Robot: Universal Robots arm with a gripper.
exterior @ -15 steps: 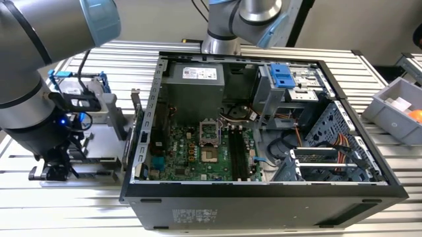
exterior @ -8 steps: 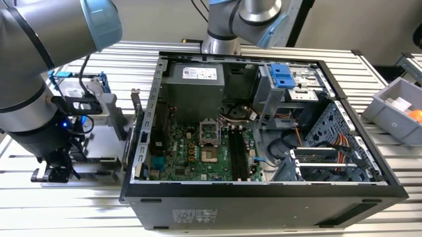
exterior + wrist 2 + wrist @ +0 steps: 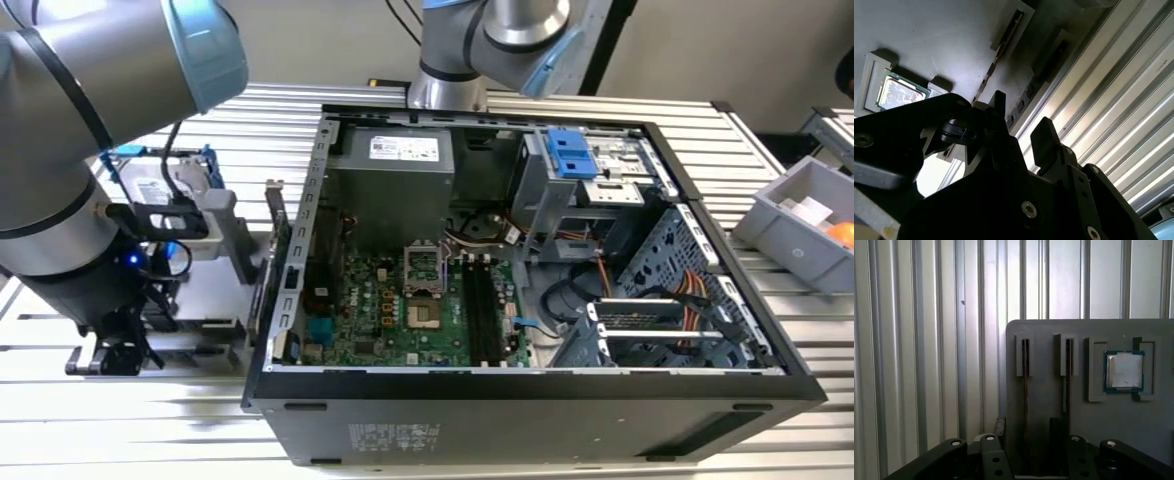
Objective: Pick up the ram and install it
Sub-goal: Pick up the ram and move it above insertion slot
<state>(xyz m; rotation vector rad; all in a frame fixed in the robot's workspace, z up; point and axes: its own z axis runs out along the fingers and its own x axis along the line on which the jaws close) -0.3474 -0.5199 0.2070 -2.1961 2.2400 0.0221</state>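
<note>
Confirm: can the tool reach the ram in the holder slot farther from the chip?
Probably yes: the tool is open, lined up with that ram, which stands on edge in the grey holder with nothing across it.

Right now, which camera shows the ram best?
The first wrist view: the ram sits edge-on in its slot, seen squarely. The second wrist view shows it slanted, behind the hand. The exterior view catches its grey holder beside the arm.
</note>
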